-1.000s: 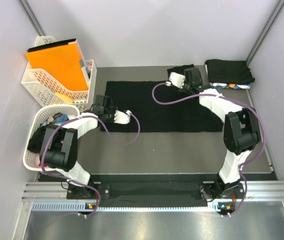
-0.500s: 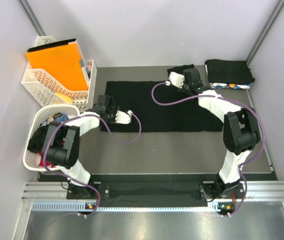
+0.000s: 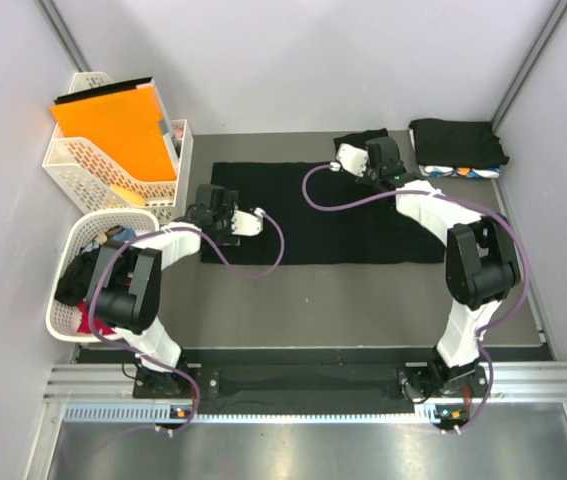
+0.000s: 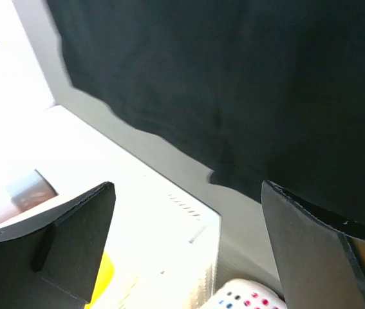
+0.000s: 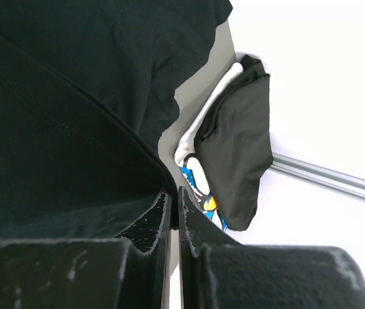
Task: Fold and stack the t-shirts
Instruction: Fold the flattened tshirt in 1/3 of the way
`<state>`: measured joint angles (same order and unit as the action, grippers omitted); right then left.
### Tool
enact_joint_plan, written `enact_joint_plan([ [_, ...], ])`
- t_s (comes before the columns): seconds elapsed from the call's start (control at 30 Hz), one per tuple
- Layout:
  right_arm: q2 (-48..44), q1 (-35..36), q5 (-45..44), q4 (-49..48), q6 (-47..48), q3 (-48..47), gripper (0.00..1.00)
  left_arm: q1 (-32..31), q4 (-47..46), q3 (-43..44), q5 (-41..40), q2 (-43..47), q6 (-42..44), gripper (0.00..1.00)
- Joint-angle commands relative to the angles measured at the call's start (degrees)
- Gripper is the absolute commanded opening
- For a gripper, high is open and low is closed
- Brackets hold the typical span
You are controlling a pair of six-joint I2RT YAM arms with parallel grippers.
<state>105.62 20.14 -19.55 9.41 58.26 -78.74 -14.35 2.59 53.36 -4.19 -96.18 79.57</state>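
A black t-shirt (image 3: 323, 215) lies spread flat across the middle of the table. My left gripper (image 3: 211, 205) hovers at its left edge, open, with nothing between the fingers (image 4: 73, 238); the black t-shirt (image 4: 233, 84) fills the top of the left wrist view. At the shirt's far right part, my right gripper (image 3: 393, 168) is shut on a fold of the cloth, and the right wrist view shows the right gripper (image 5: 174, 199) pinching the black t-shirt (image 5: 53, 116). A stack of folded t-shirts (image 3: 458, 145) sits at the back right, also seen as the stack (image 5: 233, 148).
Two white lattice baskets (image 3: 78, 165) with an orange folder (image 3: 113, 125) stand at the back left. A round white basket (image 3: 63, 300) holding more clothes sits by the left arm. Purple cables loop over the shirt. Grey walls enclose the table.
My left gripper has opened and let go of the shirt's left edge, shifting slightly toward the back right. The right gripper keeps its hold and place.
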Motion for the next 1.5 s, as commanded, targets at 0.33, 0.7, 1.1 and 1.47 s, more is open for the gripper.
enact_joint_plan([
  [0.33,-1.74,1.04,-0.31,-2.03,-0.95,-1.68,0.00,-2.00,-10.32,1.57,-5.91,-4.36,-2.58,0.99],
  [0.7,-5.42,1.48,0.74,-6.67,-1.04,-0.63,0.00,-2.96,-11.20,2.27,-8.56,-7.26,-2.31,0.99],
  [1.1,-4.29,1.48,-2.68,-11.96,1.06,2.01,0.00,-3.84,-11.82,3.85,-9.88,-9.28,-2.05,0.99],
  [1.47,8.20,1.22,-7.52,-3.26,0.36,-2.30,0.58,-4.11,-11.64,4.21,-12.16,-8.50,-1.70,0.99],
])
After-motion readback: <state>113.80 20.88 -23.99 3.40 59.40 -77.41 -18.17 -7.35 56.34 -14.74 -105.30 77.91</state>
